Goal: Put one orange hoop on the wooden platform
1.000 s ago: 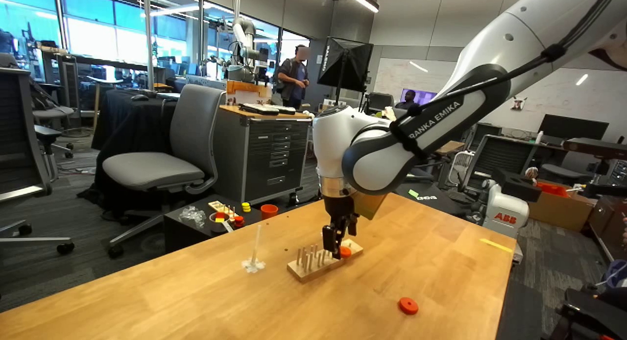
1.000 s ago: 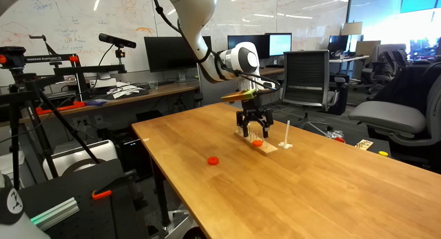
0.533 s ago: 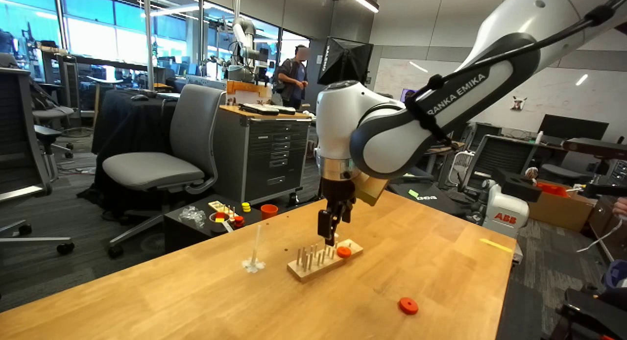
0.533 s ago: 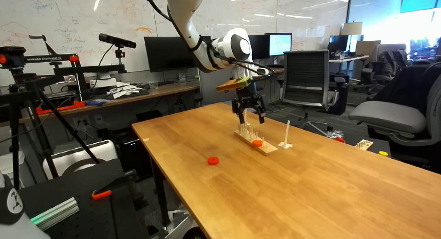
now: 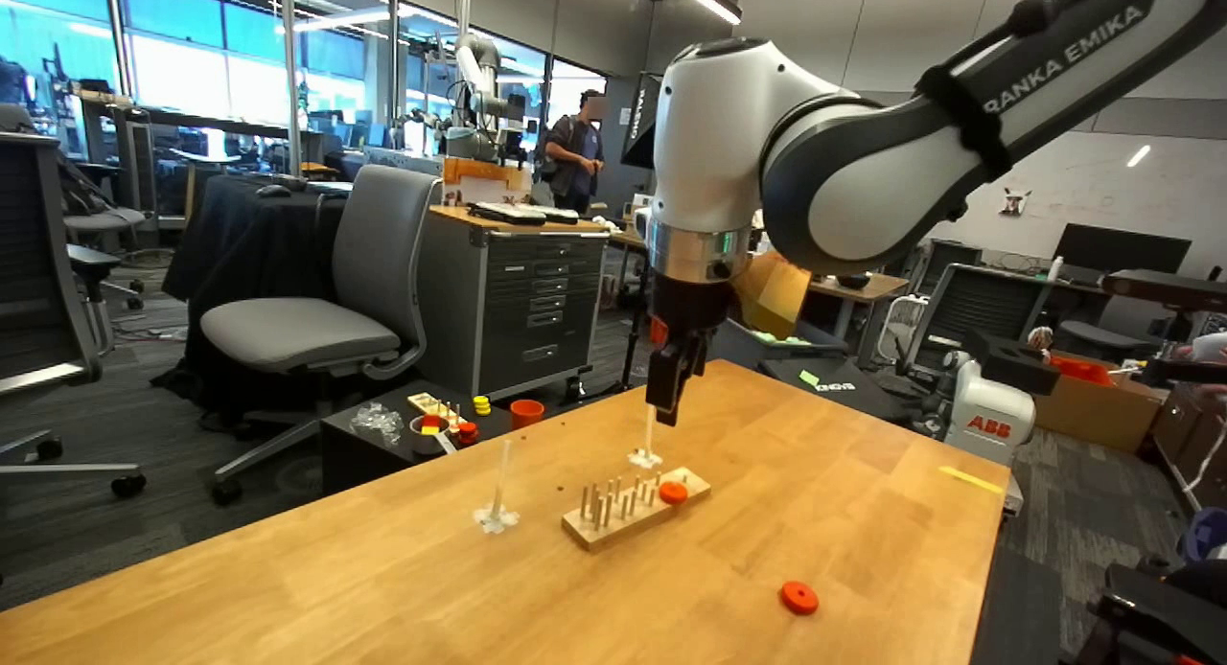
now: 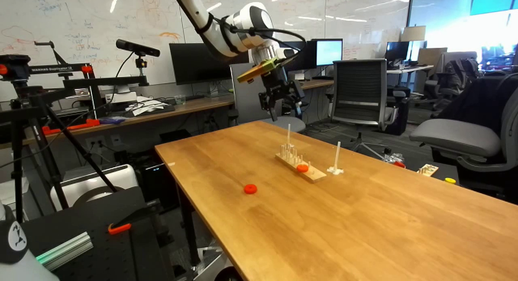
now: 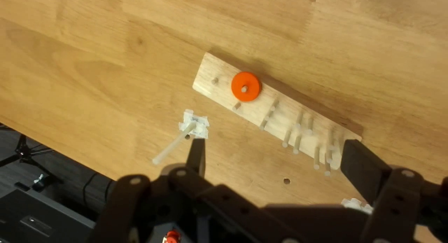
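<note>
The gripper (image 7: 274, 142) hung higher than the tabletop (image 7: 122, 78), jaws wide apart. In the wrist view, an orange hoop (image 7: 250, 81) encircled a peg (image 7: 244, 89) toward the ten o'clock end of the wooden platform (image 7: 253, 109).

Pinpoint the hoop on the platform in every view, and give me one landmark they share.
In an exterior view: the hoop is below center, slightly right.
In an exterior view: the hoop is below center, to the right.
In the wrist view: the hoop is above center, slightly right.
Shared landmark: the platform, under the hoop in all three.
</note>
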Tool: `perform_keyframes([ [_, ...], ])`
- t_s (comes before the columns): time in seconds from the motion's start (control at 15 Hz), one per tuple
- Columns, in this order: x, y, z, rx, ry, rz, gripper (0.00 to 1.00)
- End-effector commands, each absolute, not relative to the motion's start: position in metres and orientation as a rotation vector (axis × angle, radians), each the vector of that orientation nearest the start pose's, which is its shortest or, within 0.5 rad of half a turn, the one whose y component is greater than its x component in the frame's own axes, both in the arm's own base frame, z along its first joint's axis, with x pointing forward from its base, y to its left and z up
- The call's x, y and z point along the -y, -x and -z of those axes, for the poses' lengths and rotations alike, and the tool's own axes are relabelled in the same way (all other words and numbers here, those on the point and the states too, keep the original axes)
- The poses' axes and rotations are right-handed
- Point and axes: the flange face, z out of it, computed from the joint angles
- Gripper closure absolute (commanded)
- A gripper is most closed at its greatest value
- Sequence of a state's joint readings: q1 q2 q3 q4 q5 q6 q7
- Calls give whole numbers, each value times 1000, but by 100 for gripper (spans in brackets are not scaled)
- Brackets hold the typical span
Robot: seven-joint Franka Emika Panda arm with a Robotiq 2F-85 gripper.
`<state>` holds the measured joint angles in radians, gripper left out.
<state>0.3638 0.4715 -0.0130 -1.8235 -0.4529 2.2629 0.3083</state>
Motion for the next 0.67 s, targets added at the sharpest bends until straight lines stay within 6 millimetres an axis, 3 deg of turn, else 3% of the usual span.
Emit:
perform_keyframes([
  [0.0,-212,-607,-283,593,3430,142,0],
  [0.6,-211,-601,-282,595,3434,125,0],
])
